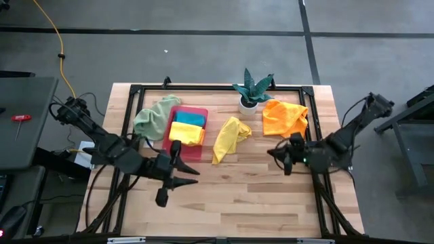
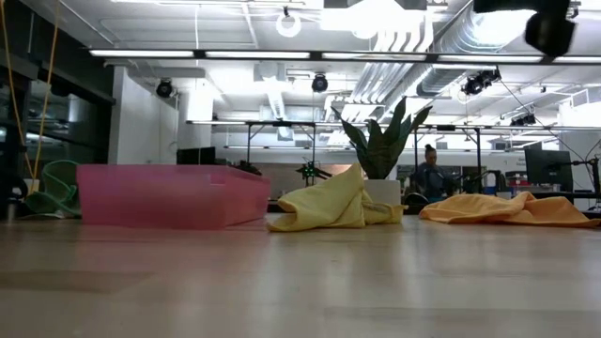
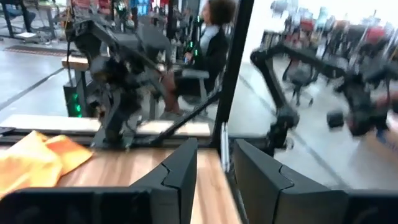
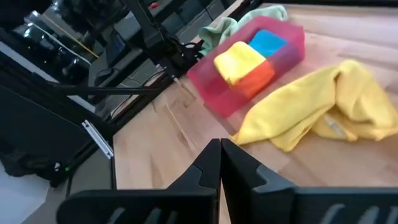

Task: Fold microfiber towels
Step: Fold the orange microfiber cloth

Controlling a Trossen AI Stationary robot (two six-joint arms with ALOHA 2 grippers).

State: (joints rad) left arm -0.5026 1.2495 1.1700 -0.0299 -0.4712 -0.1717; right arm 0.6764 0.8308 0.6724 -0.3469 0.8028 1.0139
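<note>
Noting the crumpled yellow microfiber towel (image 1: 230, 138) loose mid-tabletop right of the rigid pink plastic tray (image 1: 196, 151), left gripper (image 1: 165, 193) slightly parted and empty, right gripper (image 1: 280, 156) pressed together: a bunched pickup would likely spoil the fold.

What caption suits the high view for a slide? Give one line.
Folded yellow towel and teal towel in the pink tray; loose yellow towel and orange towel await both grippers.
</note>
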